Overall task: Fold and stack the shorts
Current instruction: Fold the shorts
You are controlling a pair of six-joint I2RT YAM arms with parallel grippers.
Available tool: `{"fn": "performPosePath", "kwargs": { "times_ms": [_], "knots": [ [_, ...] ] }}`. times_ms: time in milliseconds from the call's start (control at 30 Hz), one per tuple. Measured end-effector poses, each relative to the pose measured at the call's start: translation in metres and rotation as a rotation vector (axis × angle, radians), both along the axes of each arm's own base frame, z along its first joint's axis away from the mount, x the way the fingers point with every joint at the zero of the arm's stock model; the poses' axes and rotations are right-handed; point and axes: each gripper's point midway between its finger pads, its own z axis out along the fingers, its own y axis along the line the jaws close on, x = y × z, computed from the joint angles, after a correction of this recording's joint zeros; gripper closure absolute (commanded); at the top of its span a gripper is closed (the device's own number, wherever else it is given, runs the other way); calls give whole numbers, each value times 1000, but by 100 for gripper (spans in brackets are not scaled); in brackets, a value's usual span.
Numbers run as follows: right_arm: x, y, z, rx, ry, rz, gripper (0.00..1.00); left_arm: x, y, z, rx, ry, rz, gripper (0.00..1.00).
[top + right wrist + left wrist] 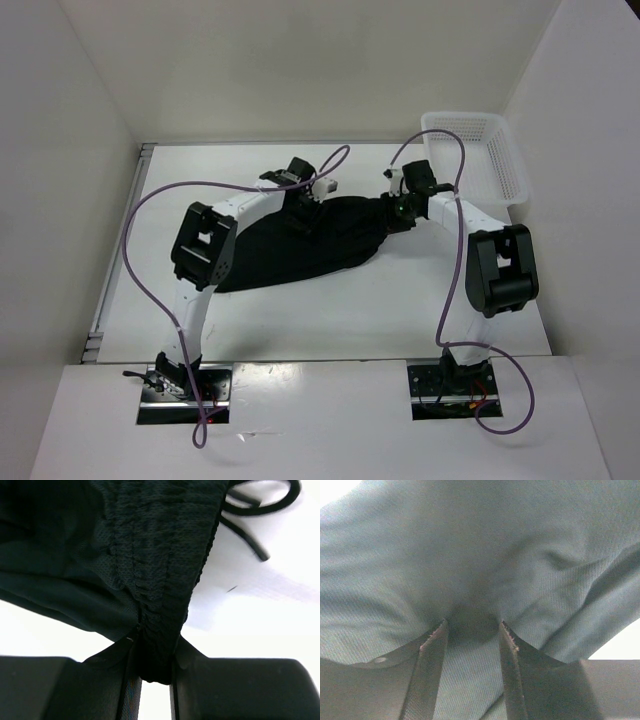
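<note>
The black shorts (300,250) lie spread across the middle of the table, the waist end to the right. My left gripper (303,218) points down at their far edge. In the left wrist view the cloth (470,545) fills the frame, and the left gripper (472,625) stands open with its tips pressed into the fabric and cloth lying between them. My right gripper (397,212) is at the waist end. In the right wrist view the right gripper (156,645) is shut on the gathered waistband (155,580), and the drawstring (260,505) trails on the table beyond.
A white mesh basket (480,150) stands at the far right corner of the table. White walls close in the table on the left, back and right. Purple cables loop above both arms.
</note>
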Motion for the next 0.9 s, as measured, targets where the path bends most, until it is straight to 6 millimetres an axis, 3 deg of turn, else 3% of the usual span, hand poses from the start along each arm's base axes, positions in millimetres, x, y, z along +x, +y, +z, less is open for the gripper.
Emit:
{"fn": "performPosePath", "kwargs": {
  "times_ms": [133, 233, 400, 500, 700, 767, 900],
  "knots": [
    [17, -5, 14, -43, -74, 23, 95, 5, -3, 10, -9, -17, -2, 45],
    [30, -12, 27, -65, -125, 21, 95, 13, 3, 30, -25, -53, 18, 43],
    [44, -36, 40, -133, -188, 1, 96, 32, 41, 83, -15, -169, 112, 42],
    [49, -53, 44, -175, -208, -20, 96, 31, 68, 97, 9, -204, 168, 42],
    [61, -89, 56, -265, -248, -61, 96, -2, 103, 53, 109, -79, 210, 42],
    [66, -95, 64, -287, -271, -64, 96, -11, 107, 44, 126, -41, 210, 42],
    [76, -103, 81, -328, -319, -64, 97, -11, 106, 37, 118, -23, 206, 42]
  ]
}}
